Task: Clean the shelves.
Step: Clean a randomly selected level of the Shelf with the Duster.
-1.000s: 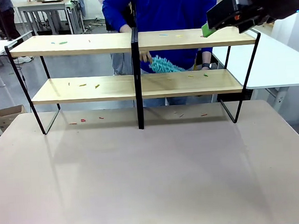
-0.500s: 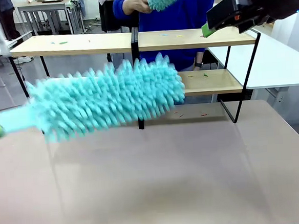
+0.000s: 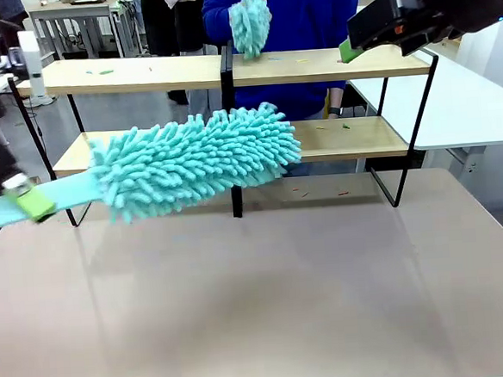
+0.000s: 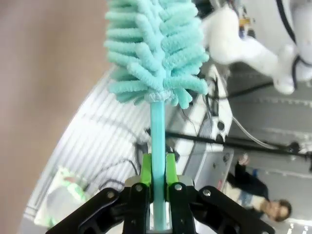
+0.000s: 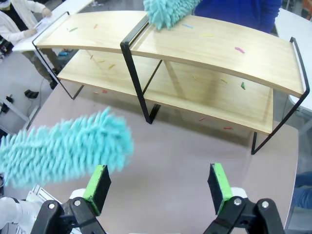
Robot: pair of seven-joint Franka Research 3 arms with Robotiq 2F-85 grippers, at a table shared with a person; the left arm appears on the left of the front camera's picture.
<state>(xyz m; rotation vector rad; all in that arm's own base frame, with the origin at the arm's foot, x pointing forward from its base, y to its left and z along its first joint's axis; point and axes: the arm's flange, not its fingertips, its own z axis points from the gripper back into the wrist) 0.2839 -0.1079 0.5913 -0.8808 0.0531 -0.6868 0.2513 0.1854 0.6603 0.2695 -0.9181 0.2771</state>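
Note:
The shelves, two light-wood boards in a black frame with a central post, stand across the far side of the table. My left gripper is shut on the flat handle of a fluffy teal duster, which hovers level in front of the lower board. The left wrist view shows the green pads clamping that handle below the duster head. My right gripper hangs high by the upper board's right end and stands open above the shelves. A person's hand presses a second teal duster onto the upper board.
Small coloured scraps lie on both boards, and more scraps lie on the table under the frame. The tan tabletop stretches in front. A white table stands at the right, more tables behind.
My left arm has swung the teal duster in from the left, and it now sits farther from the camera. The person lifted their duster from behind the lower board to the upper one.

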